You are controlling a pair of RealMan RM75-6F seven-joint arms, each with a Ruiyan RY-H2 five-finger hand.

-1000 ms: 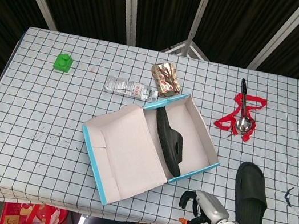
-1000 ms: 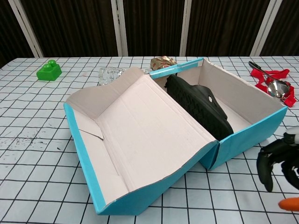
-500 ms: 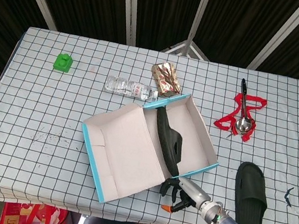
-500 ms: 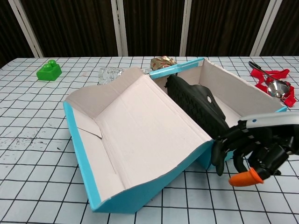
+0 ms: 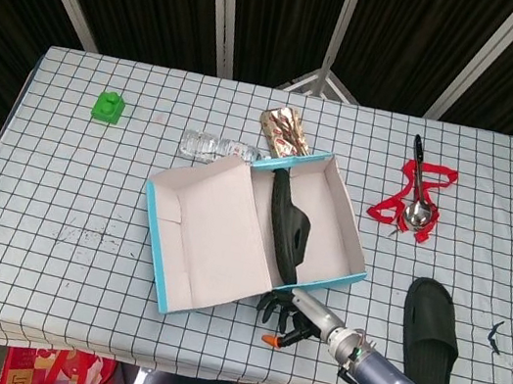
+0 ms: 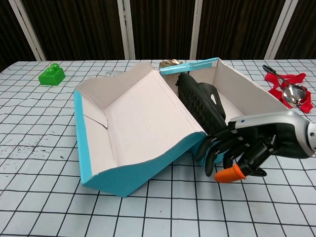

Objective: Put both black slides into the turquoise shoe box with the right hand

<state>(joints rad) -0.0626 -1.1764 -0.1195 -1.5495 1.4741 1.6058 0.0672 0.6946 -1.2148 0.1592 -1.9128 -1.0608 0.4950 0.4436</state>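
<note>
The turquoise shoe box (image 5: 154, 256) (image 6: 84, 140) lies open at the table's middle, its lid flap spread to the left. One black slide (image 5: 287, 227) (image 6: 200, 103) stands on its side inside the box, along the fold. The other black slide (image 5: 431, 332) lies flat on the table near the front right edge and is outside the chest view. My right hand (image 5: 290, 314) (image 6: 237, 150) holds nothing. Its fingers hang spread against the box's near front wall and touch it. The left hand appears only at the left edge of the head view.
A green toy brick (image 5: 107, 107) (image 6: 51, 75) sits at the back left. A clear bottle (image 5: 207, 147) and a foil packet (image 5: 285, 133) lie just behind the box. A red strap with a spoon (image 5: 416, 200) (image 6: 291, 89) is at the back right. The table's front edge runs just below the hand.
My right hand has swung left from beside the loose slide to the box's front wall. The box has slid back and turned, now hiding most of the bottle.
</note>
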